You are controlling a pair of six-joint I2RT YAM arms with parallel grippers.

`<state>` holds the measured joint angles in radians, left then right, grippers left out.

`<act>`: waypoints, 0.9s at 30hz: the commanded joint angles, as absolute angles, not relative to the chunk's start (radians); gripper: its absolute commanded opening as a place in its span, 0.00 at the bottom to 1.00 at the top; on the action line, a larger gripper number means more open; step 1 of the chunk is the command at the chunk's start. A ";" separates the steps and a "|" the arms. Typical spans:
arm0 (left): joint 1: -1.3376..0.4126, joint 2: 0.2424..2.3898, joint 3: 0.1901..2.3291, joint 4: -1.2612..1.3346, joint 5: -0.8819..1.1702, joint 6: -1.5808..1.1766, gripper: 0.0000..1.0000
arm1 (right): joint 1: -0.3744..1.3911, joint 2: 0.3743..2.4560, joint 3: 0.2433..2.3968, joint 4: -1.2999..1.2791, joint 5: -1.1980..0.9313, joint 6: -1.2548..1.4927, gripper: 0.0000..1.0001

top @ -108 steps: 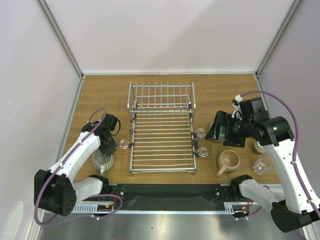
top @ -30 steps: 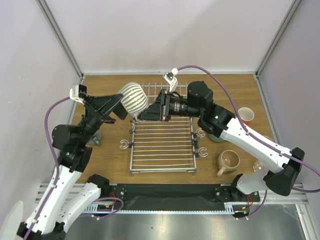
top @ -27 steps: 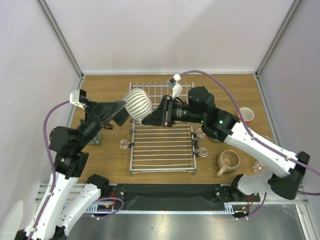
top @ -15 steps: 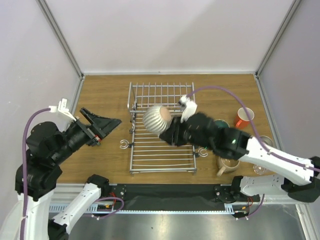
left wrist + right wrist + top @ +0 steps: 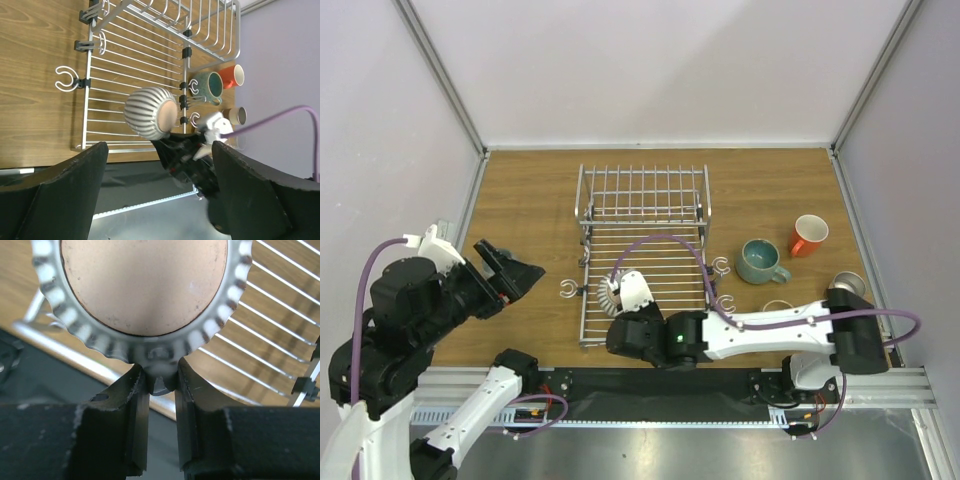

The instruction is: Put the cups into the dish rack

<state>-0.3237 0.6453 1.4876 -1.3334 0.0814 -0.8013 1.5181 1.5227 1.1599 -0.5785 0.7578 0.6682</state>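
My right gripper (image 5: 159, 380) is shut on the small handle of the ribbed silver-grey cup (image 5: 142, 285), whose tan underside faces the wrist camera. In the top view that cup (image 5: 612, 291) hangs over the front left part of the dish rack (image 5: 650, 215), with the right gripper (image 5: 620, 306) just in front of it. I cannot tell if the cup touches the wires. My left gripper (image 5: 515, 274) is raised left of the rack, open and empty. In the left wrist view its fingers (image 5: 50, 200) frame the ribbed cup (image 5: 147, 112) from far above.
Right of the rack stand a teal-green cup (image 5: 760, 260), a red-orange cup (image 5: 808, 235) and a shiny metal cup (image 5: 847, 284). A beige cup (image 5: 235, 115) sits partly behind the right arm. Small wire hooks (image 5: 567, 290) stick out from the rack's sides.
The left gripper let go of the ribbed cup and drew back to the left and up. The right arm carried the cup from the rack's back left down to its front left.
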 commanded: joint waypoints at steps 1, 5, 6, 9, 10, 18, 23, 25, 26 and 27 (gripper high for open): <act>-0.318 0.643 1.522 -1.430 0.080 -0.762 0.90 | 1.487 1.552 1.223 -0.463 0.896 0.654 0.00; -0.319 0.641 1.523 -1.440 0.086 -0.750 0.86 | 1.428 1.580 1.218 -0.411 0.827 0.638 0.00; -0.318 0.640 1.523 -1.440 0.092 -0.743 0.84 | 1.416 1.586 1.218 -0.388 0.816 0.623 0.00; -0.318 0.627 1.526 -1.428 0.112 -0.726 0.80 | 1.391 1.620 1.232 -0.356 0.801 0.585 0.00; -0.318 0.623 1.528 -1.425 0.112 -0.721 0.80 | 1.384 1.635 1.236 -0.348 0.779 0.580 0.00; -0.318 0.621 1.551 -1.450 0.115 -0.692 0.79 | 1.330 1.718 1.270 -0.299 0.767 0.555 0.00; -0.318 0.617 1.565 -1.465 0.118 -0.676 0.79 | 1.298 1.758 1.284 -0.293 0.758 0.552 0.00; -0.318 0.614 1.565 -1.466 0.121 -0.678 0.79 | 1.284 1.766 1.284 -0.288 0.752 0.543 0.00; -0.318 0.612 1.565 -1.465 0.123 -0.678 0.78 | 1.279 1.766 1.284 -0.281 0.744 0.531 0.00; -0.318 0.612 1.563 -1.466 0.121 -0.678 0.78 | 1.273 1.766 1.282 -0.278 0.727 0.526 0.00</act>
<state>-0.3237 0.6170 1.5410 -1.3556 0.1043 -0.7055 1.2888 1.7756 1.2221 -0.3748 0.6910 0.5442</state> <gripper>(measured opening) 0.786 0.255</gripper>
